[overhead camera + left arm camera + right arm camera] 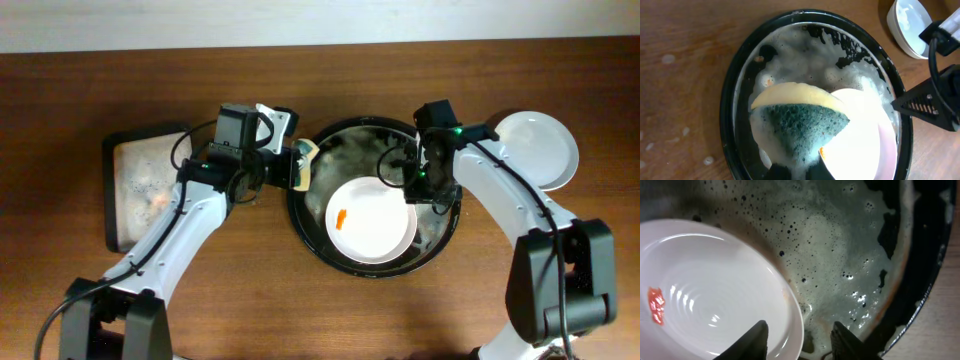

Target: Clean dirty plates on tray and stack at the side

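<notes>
The round black tray (300, 215) holds soapy foam and a white plate (375, 222) with an orange smear (343, 218). My left gripper (298, 167) is shut on a yellow and green sponge (800, 120), held above the tray's left part beside the plate (865, 145). My right gripper (800, 340) is open, with one finger over the plate (705, 280) and the other over the foam, astride its rim. A second white plate (540, 148) lies on the table right of the tray and shows no smear. A third plate is not in view.
A small rectangular dark tray with a grey lining (145, 185) lies on the table at the left. Water drops dot the wood (667, 59) left of the black tray. My right arm (935, 100) reaches over the tray's right rim.
</notes>
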Robot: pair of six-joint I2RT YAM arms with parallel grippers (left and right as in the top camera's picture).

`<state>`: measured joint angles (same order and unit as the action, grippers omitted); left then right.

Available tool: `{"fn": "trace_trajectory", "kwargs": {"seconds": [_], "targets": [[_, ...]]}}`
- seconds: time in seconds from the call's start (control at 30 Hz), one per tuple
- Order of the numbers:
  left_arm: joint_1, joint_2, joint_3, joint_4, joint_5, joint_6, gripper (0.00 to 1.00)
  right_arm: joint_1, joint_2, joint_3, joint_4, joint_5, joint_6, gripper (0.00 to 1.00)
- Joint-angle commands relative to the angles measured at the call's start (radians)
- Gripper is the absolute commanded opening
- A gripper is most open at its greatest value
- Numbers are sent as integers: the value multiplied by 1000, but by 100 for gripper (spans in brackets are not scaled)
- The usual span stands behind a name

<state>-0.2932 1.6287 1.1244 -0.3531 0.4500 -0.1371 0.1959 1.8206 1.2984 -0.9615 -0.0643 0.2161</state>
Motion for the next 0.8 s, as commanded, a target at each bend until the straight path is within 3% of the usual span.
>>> {"fn": "trace_trajectory", "kwargs": {"seconds": [0.0,0.13,0.23,0.33,0.57,0.77], "targets": [[-17,-24,21,5,-14,-34,0,-6,69,-8,-3,-127,-71,37],[-18,-24,21,4,-13,-34,0,-6,83,-68,-18,-122,-15,36],[-20,-24,21,5,-13,-34,0,-7,84,-105,56,-102,26,18],[-46,-24,21,16,-13,-34,0,-8,84,-105,109,-50,184,9],[-170,7,21,92,-73,-34,0,-8,84,-105,141,20,318,5],[-248,164,22,188,-42,-34,0,-8,84,-104,140,81,232,5]]}}
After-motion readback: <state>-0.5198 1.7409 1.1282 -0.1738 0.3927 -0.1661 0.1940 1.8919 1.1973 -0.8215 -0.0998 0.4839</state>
